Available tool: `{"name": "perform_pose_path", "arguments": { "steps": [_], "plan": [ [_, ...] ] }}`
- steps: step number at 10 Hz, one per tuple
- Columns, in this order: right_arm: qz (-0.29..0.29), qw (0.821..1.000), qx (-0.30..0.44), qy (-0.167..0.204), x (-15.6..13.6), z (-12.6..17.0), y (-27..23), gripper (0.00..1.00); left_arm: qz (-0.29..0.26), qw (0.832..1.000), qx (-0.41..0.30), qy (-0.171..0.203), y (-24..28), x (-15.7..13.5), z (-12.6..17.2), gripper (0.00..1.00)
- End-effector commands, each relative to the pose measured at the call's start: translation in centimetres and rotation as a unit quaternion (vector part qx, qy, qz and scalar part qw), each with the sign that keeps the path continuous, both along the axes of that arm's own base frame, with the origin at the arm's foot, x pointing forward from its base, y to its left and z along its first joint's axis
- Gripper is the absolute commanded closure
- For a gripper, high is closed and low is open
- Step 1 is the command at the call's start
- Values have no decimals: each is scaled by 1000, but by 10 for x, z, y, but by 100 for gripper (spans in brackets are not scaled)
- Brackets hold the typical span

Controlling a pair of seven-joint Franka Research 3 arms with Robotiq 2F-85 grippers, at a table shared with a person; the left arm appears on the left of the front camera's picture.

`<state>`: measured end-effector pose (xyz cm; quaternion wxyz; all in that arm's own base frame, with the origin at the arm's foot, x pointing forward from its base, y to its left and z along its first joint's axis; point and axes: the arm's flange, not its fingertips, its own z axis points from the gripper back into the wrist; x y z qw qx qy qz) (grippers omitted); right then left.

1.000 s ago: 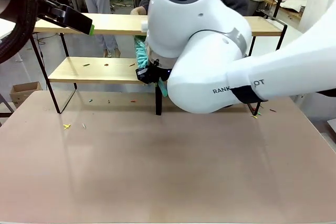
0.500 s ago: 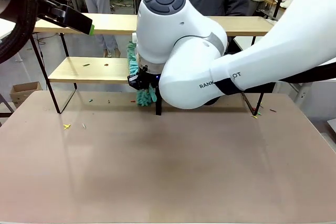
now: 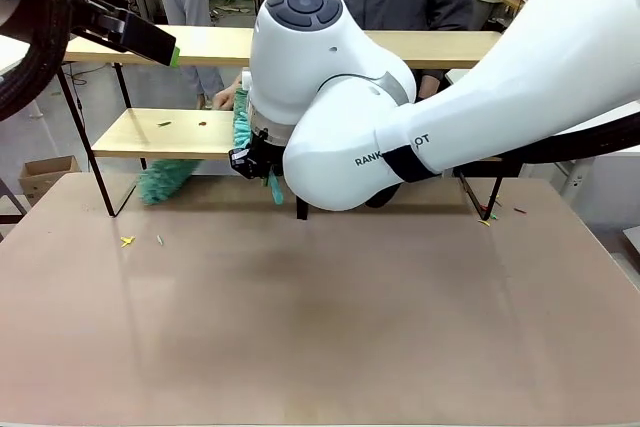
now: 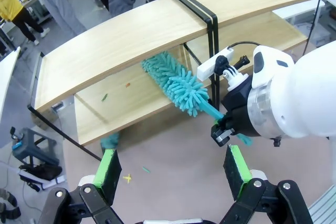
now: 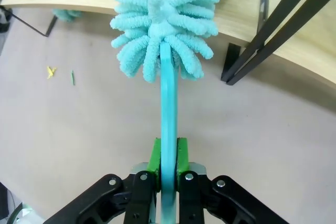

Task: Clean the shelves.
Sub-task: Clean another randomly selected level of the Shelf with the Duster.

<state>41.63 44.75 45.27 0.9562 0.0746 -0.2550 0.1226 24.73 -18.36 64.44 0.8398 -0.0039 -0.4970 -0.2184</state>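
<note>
The shelves [image 3: 170, 133] stand at the far side of the table [image 3: 320, 327], and the right gripper [image 5: 168, 154] hangs just in front of their black centre post, its jaws pinched tight on the flat handle of a teal fluffy duster [image 5: 165, 19]. The duster's head reaches in between the two boards, over the lower one and just to the left of that post, near a few small scraps [image 3: 165, 123] lying on the same board. The left gripper [image 4: 173, 167] hovers in front of the shelves' left half with its jaws spread wide around nothing.
</note>
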Motion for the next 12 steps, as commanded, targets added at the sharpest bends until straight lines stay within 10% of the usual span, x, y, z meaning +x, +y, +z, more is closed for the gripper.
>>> {"name": "perform_pose_path", "arguments": {
  "steps": [1, 12],
  "plan": [
    [16, 1000, 6, 3, 4, 8, -6, 88, 2, 1000, 0, -1, 1, -1, 0, 0],
    [35, 999, 26, 4, 7, 6, -2, 88, 2, 1000, 0, -1, 1, -1, 0, 0]
  ]
}}
